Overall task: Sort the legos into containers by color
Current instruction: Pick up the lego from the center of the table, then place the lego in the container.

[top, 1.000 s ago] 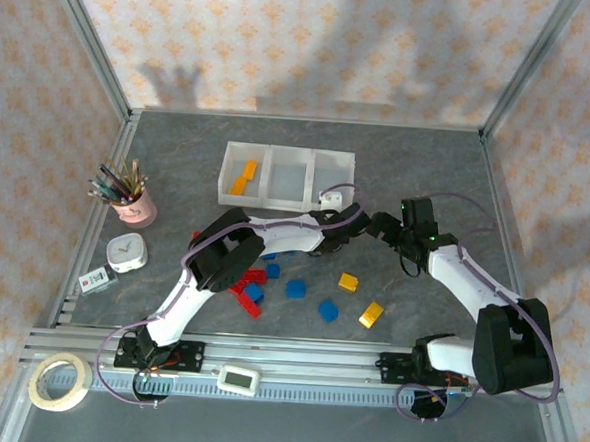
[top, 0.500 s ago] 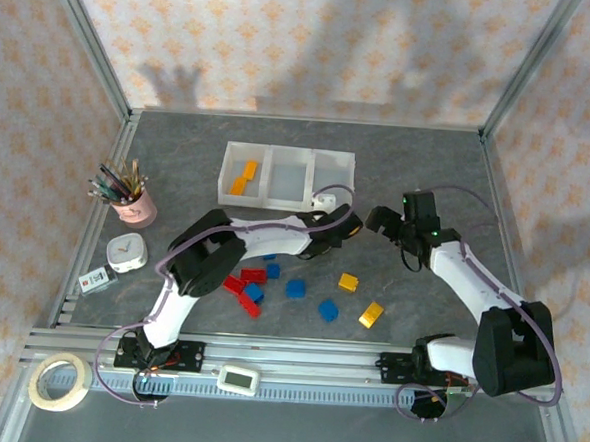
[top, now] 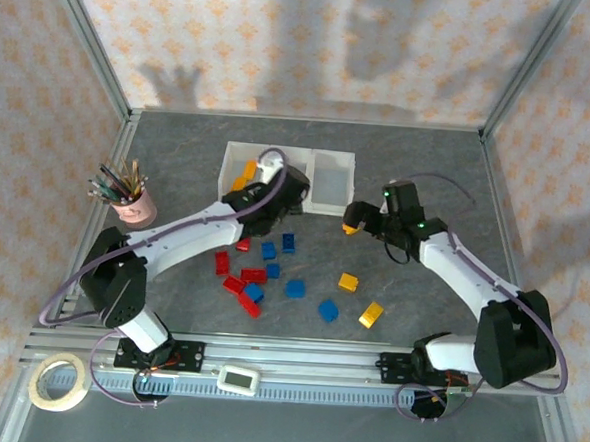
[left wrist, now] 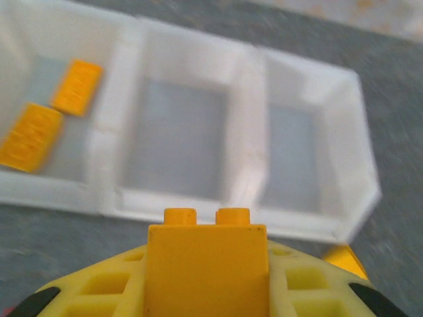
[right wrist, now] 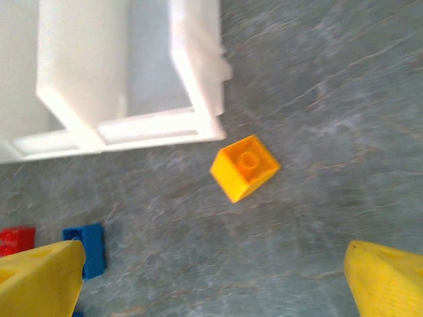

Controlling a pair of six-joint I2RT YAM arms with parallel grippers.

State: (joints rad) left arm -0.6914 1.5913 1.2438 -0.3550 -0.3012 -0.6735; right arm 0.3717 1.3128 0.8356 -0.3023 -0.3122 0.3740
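your left arm has swung off the loose pile since a second ago, up toward 12 o'clock, and your right gripper has shifted toward 9 o'clock, closer to the tray's corner.

starting at the near edge, a roll of masking tape sits at 7 o'clock and a small white device with a display at 6. beyond them the loose legos lie mid-table: red and blue ones left of centre, two yellow-orange ones toward 4 o'clock. a pink cup of pencils stands at 9 o'clock.

farther on, your right gripper hangs with its fingers spread wide above the fallen orange brick. that brick lies hollow side up on the table, just beside the tray's near right corner and apart from both fingers.

your left gripper is pinching the held orange brick at the near side of the containers, which lie at 12 o'clock. their left bin holds two orange bricks.
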